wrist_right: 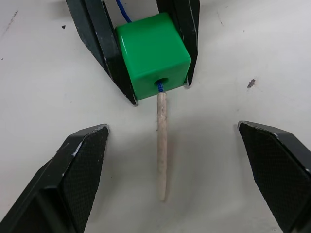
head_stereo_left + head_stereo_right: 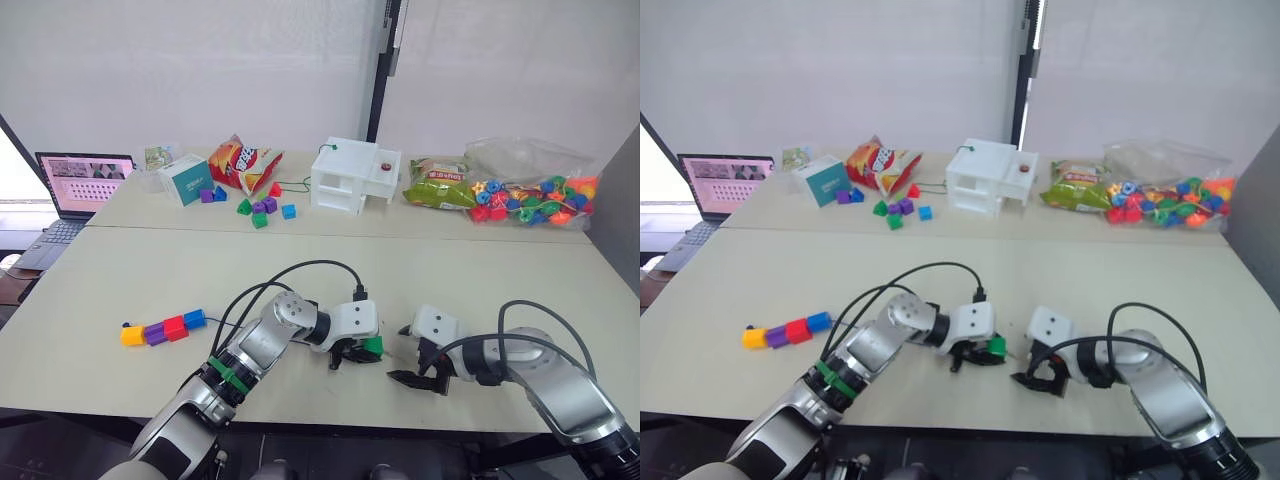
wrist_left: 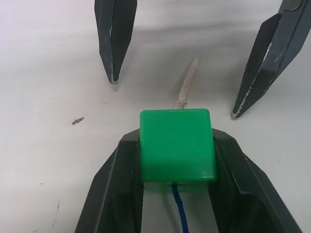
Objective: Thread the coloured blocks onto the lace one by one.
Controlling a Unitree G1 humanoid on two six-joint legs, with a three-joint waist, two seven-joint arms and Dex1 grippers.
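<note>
Blocks: you have five. Four, yellow (image 2: 131,336), purple (image 2: 154,332), red (image 2: 175,327) and blue (image 2: 194,319), sit in a touching row at lower left. The fifth, green (image 3: 177,144), is clenched in your left gripper (image 3: 177,160) at lower centre, with the lace (image 1: 162,145) through it and its pale tip poking out. Your right gripper (image 1: 172,160) faces it low over the table (image 2: 480,285), fingers spread either side of the tip.
</note>
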